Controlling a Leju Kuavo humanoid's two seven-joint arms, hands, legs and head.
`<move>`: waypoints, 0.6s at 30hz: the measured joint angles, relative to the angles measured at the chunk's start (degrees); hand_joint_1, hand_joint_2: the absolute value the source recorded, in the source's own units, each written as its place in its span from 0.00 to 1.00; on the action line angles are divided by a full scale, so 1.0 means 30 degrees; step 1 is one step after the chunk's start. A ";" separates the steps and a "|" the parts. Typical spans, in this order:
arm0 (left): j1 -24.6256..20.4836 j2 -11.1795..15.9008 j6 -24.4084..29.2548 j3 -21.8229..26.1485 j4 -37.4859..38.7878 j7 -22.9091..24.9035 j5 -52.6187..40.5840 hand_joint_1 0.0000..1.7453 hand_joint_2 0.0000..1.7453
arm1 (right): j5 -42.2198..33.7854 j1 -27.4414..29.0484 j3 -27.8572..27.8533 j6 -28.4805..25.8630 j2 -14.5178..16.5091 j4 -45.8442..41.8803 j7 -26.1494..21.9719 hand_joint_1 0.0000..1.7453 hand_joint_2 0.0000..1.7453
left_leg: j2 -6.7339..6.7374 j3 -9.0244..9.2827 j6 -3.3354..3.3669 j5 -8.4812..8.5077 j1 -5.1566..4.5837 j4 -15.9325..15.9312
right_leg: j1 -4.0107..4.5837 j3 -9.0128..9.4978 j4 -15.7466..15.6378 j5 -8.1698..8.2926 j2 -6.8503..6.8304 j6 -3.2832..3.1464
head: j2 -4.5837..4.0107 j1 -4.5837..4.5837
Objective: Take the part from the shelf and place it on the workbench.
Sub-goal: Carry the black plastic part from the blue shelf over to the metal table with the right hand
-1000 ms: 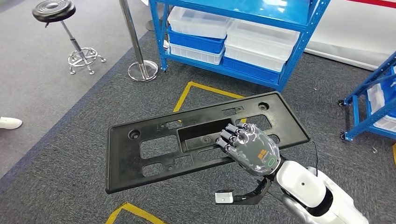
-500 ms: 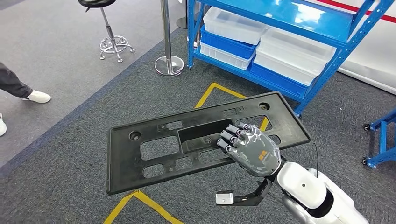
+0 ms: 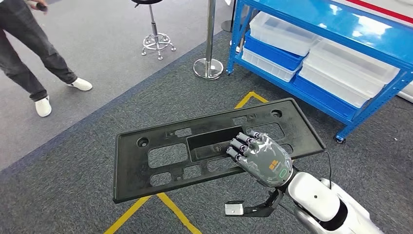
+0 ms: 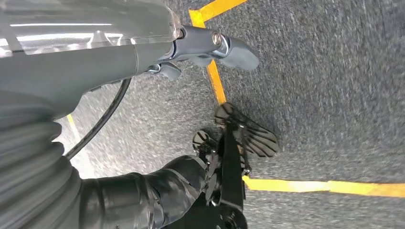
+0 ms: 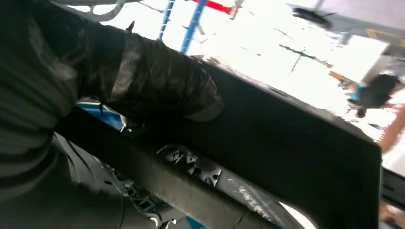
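The part (image 3: 130, 168) is a long black plastic panel with several cut-outs, held roughly level above the floor in the head view. My right hand (image 3: 260, 156) grips its near edge towards the right end, fingers curled over the top beside the middle recess. In the right wrist view the dark thumb of that hand (image 5: 143, 71) presses on the panel's black edge (image 5: 296, 143). My left hand (image 4: 210, 43) hangs over the grey carpet with its thumb stretched out and nothing in it.
A blue shelf (image 3: 341, 24) with white and blue bins stands at the back right. A steel post on a round base (image 3: 208, 68) and a stool (image 3: 157, 44) stand behind the panel. A person's legs (image 3: 29, 53) are at the far left. Yellow tape (image 3: 146, 209) marks the carpet.
The whole view has swung left: shelf, post and stool slid to the right and a person's legs came in at the left. The panel stays in my right hand as before.
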 joint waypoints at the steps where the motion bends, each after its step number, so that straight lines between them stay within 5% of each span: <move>1: -0.0007 0.0002 -0.0004 0.0000 -0.0009 -0.0005 -0.0029 0.00 1.00 | 0.0005 0.0042 0.0004 -0.0007 0.0000 0.0005 0.0002 1.00 1.00 | 0.0212 -0.0520 -0.0154 -0.0447 0.0107 0.1127 | -0.0015 -0.0011 0.0045 -0.0037 -0.0322 0.0051 | 0.0000 0.0004; 3: 0.0014 0.0005 -0.0004 0.0004 -0.0038 -0.0009 -0.0078 0.00 1.00 | 0.0013 0.0103 0.0013 -0.0007 0.0002 0.0013 0.0002 1.00 1.00 | 0.0410 -0.0746 -0.0465 -0.0417 0.0334 0.1804 | -0.0115 -0.0051 0.0244 -0.0187 -0.0915 0.0247 | 0.0000 0.0004; 6: 0.0028 -0.0002 -0.0022 0.0007 -0.0086 -0.0031 -0.0091 0.00 1.00 | 0.0016 0.0100 0.0011 -0.0005 0.0002 0.0011 0.0002 1.00 1.00 | 0.1137 0.1048 -0.0811 0.0963 0.0562 -0.1241 | -0.0318 -0.0149 0.0886 -0.0656 -0.1653 0.0785 | 0.0002 -0.0007; 8: 0.0008 -0.0026 -0.0055 0.0009 -0.0096 -0.0075 -0.0094 0.00 1.00 | 0.0033 0.0086 0.0007 -0.0005 0.0000 0.0005 -0.0011 1.00 1.00 | 0.1396 0.1618 -0.0571 0.1173 0.0507 -0.2313 | -0.0289 -0.0246 0.1293 -0.0950 -0.2004 0.1136 | -0.0002 0.0029; 10: 0.0056 -0.0029 -0.0069 0.0029 -0.0106 -0.0097 -0.0096 0.00 1.00 | 0.0047 0.0058 0.0006 -0.0007 0.0000 0.0002 -0.0022 1.00 1.00 | 0.1057 0.1490 -0.0131 0.1132 0.0416 -0.2264 | -0.0295 -0.0231 0.1361 -0.1012 -0.2281 0.1356 | -0.0002 0.0071; 11: 0.0089 -0.0020 -0.0069 0.0047 -0.0122 -0.0097 -0.0096 0.00 1.00 | 0.0047 0.0041 0.0004 -0.0007 0.0000 0.0004 -0.0020 1.00 1.00 | 0.0887 0.1461 0.0023 0.1169 0.0413 -0.2303 | -0.0360 -0.0195 0.1387 -0.1083 -0.2236 0.1441 | 0.0000 0.0071; 13: 0.0081 -0.0002 -0.0069 0.0077 -0.0155 -0.0100 -0.0096 0.00 1.00 | 0.0049 0.0042 0.0000 -0.0007 -0.0004 0.0002 -0.0020 1.00 1.00 | 0.0561 0.1442 0.0296 0.1292 0.0426 -0.2425 | -0.0470 -0.0488 0.2153 -0.1776 -0.1462 0.1530 | 0.0000 0.0080; 16: 0.0029 0.0000 -0.0067 0.0084 -0.0175 -0.0128 -0.0096 0.00 1.00 | 0.0049 0.0086 -0.0002 -0.0005 -0.0015 0.0027 -0.0020 1.00 1.00 | 0.0013 0.1322 0.0507 0.1424 0.0309 -0.2485 | -0.0406 -0.2171 0.5653 -0.3559 -0.0169 0.1409 | 0.0000 0.0088; 18: 0.0035 0.0000 -0.0064 0.0091 -0.0177 -0.0166 -0.0096 0.00 1.00 | 0.0055 0.0132 -0.0002 -0.0002 -0.0015 0.0076 -0.0020 1.00 1.00 | -0.0491 0.1271 0.0576 0.1470 0.0163 -0.2480 | -0.0262 -0.2771 0.6655 -0.3503 0.0018 0.1197 | 0.0000 0.0087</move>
